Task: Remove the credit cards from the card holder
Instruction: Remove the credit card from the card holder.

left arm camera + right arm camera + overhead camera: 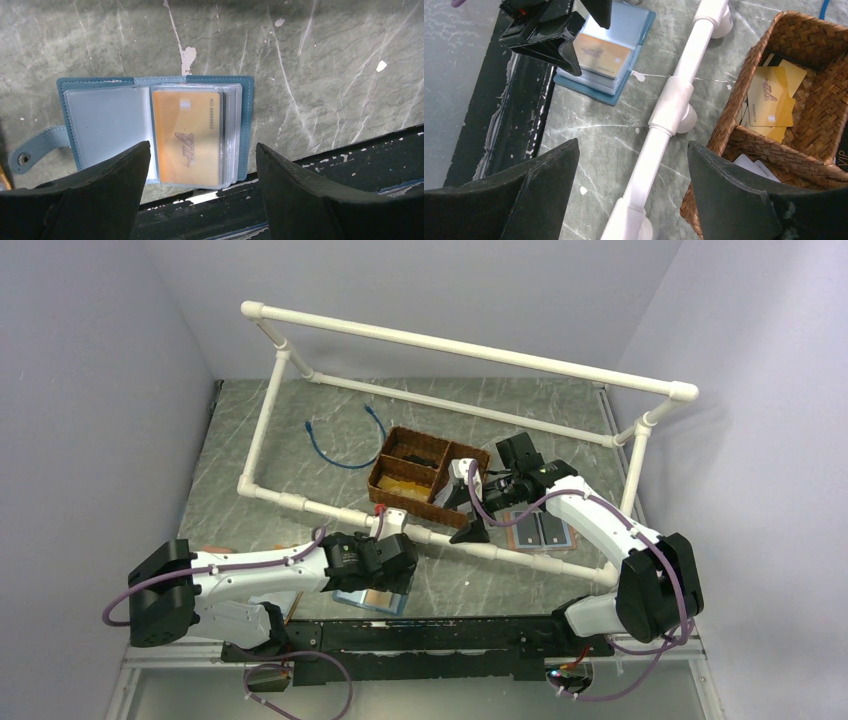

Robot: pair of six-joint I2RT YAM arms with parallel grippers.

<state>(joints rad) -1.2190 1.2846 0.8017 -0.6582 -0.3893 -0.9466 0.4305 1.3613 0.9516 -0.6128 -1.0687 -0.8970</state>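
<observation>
Progress: partial at best. Card holder (107, 125) lies open on counter (325, 75), near edge; gold card (187, 137) sits sleeved atop stack. Your left gripper (202, 147) hovers above, wide, empty. Right gripper (633, 145) wide, empty, beside wicker basket (774, 150) with loose gold cards (771, 97). Extraction remains.

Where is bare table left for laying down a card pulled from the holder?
Bare marble runs between the card holder, the white pipe and the black rail, toward the right arm. It is crowded at the basket, where the right gripper hangs open by the pipe.
</observation>
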